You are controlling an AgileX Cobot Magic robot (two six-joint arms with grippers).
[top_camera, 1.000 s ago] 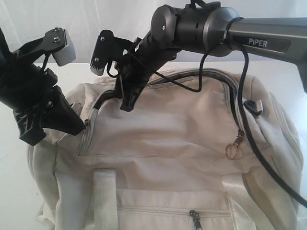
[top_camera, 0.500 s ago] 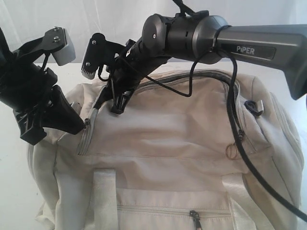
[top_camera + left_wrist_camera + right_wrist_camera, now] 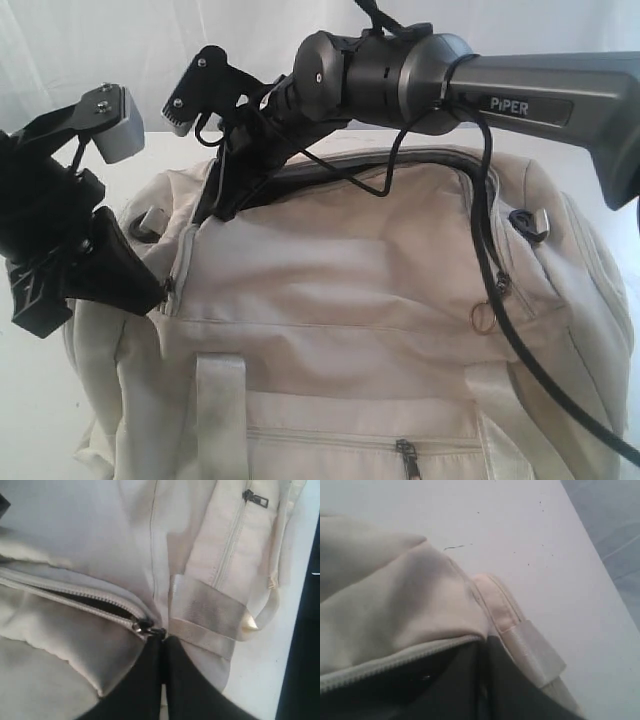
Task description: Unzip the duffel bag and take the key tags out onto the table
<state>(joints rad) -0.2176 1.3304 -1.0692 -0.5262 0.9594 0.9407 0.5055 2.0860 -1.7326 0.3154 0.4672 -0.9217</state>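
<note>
Centrally, a large cream duffel bag point(image 3: 360, 270) lies on a white desk point(image 3: 30, 400) and fills most of the exterior view. Its top zipper is partly undone. The gap shows only dark grey lining point(image 3: 95, 605), and what lies inside cannot be made out.

The left hand point(image 3: 162, 642) is pinched tight on the dark metal zipper pull point(image 3: 149, 626) at the bag's left end. The right hand point(image 3: 484, 645) is closed on the bag's fabric rim beside the zipper teeth.

A second ago the right hand's fingers stood apart above that rim; they have since come together. The left hand has shifted leftward and lower, drawing the bag's corner with it.

The fabric is soft, matte and creased. The flat webbing handle point(image 3: 205, 612) has a pale sheen. A thin metal split ring point(image 3: 483, 317) hangs near the zipper's right end, and a small dark pocket pull point(image 3: 404, 455) sits on the front zip.
</note>
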